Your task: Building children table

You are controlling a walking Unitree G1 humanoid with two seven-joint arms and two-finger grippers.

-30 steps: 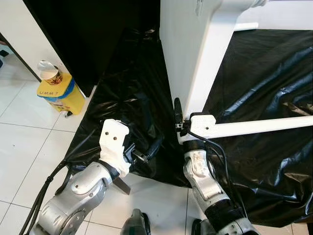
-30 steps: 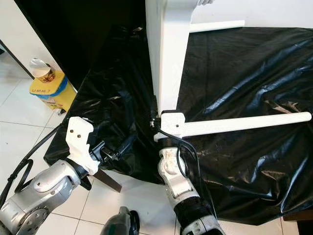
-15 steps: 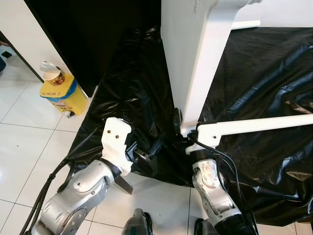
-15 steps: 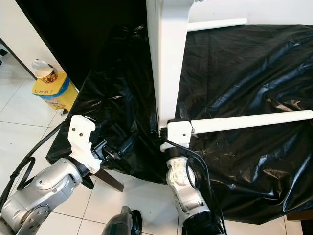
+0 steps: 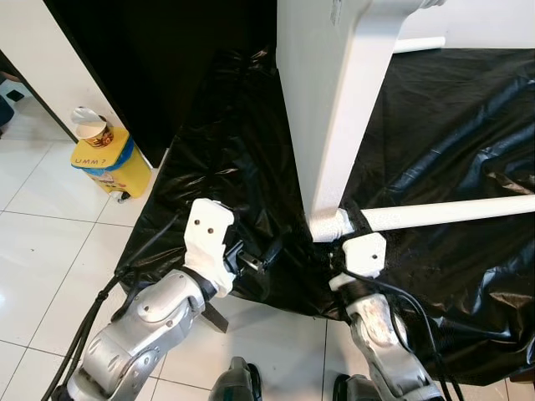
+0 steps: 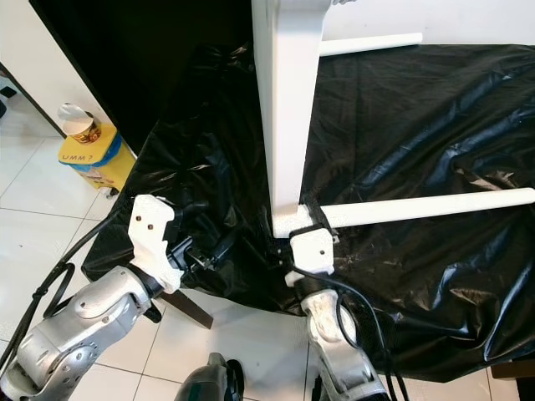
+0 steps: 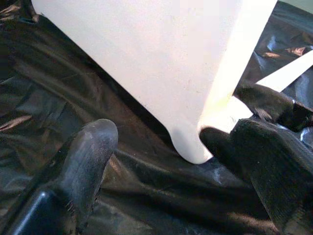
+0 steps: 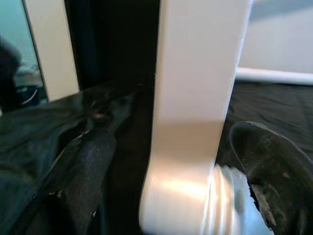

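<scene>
The white table top (image 5: 334, 100) stands on edge on a black plastic sheet (image 5: 451, 109). A white round leg (image 5: 451, 213) runs to the right from its lower corner (image 7: 190, 147), its ribbed end (image 8: 230, 205) meeting the panel. My right gripper (image 8: 181, 171) sits just in front of that corner, open, one finger (image 8: 83, 166) on each side of the panel's edge. My left gripper (image 5: 266, 255) is low on the left, open, and its fingers (image 7: 88, 152) point at the same corner from a short gap.
A yellow and blue container (image 5: 107, 163) with a paper cup (image 5: 92, 125) on it stands on the white tiles (image 5: 50, 251) at the left. A dark panel (image 5: 167, 50) rises behind. Another white rod (image 5: 418, 43) lies at the back. Cables trail from my left arm.
My right gripper has drawn back from over the leg's end to just below the corner. My left gripper has edged right toward the corner. The leg stays in place.
</scene>
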